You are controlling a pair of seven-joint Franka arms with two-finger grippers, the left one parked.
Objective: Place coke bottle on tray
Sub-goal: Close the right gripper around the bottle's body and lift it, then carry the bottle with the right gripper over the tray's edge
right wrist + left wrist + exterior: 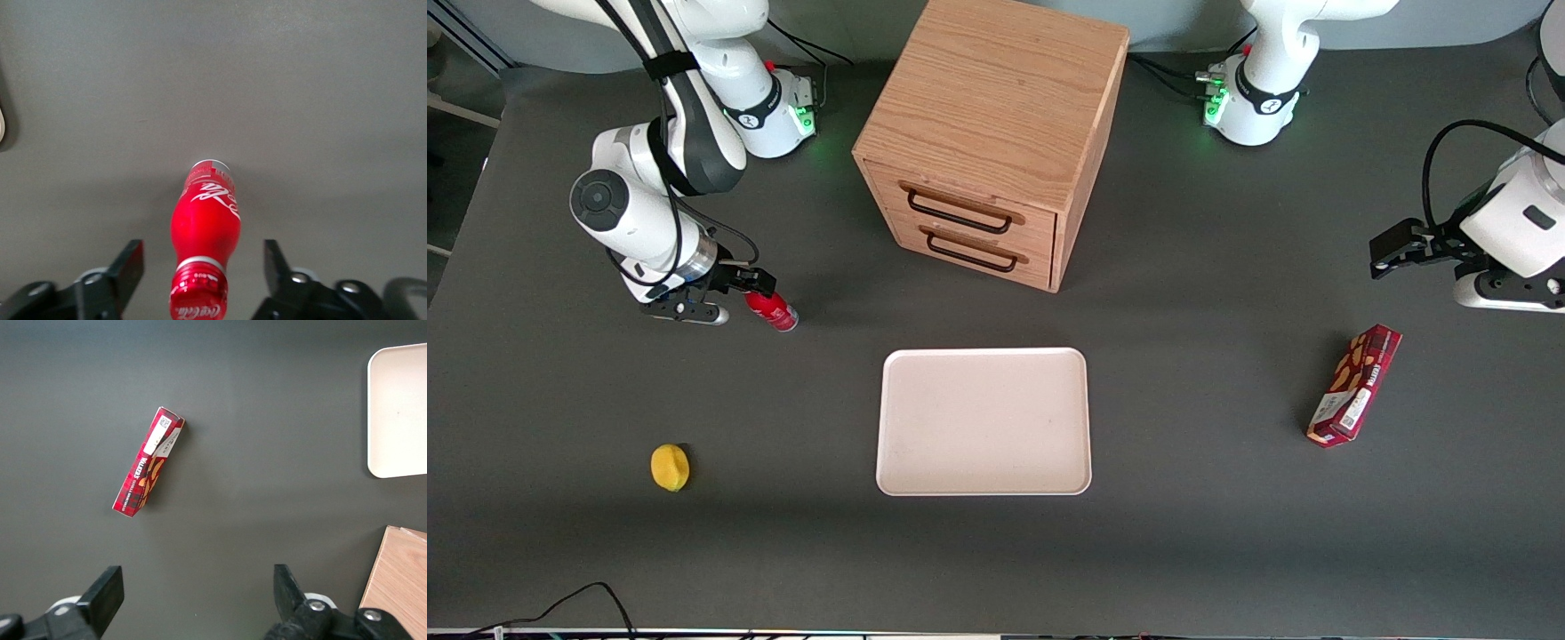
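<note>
Front view: gripper is at the cap end of the coke bottle, which stands on the table at ten o'clock from the tray. Right wrist view: fingers are spread apart, with the coke bottle between them, untouched.

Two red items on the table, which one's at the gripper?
The coke bottle, between the open gripper's fingers; the snack box lies toward the parked arm's end.
</note>
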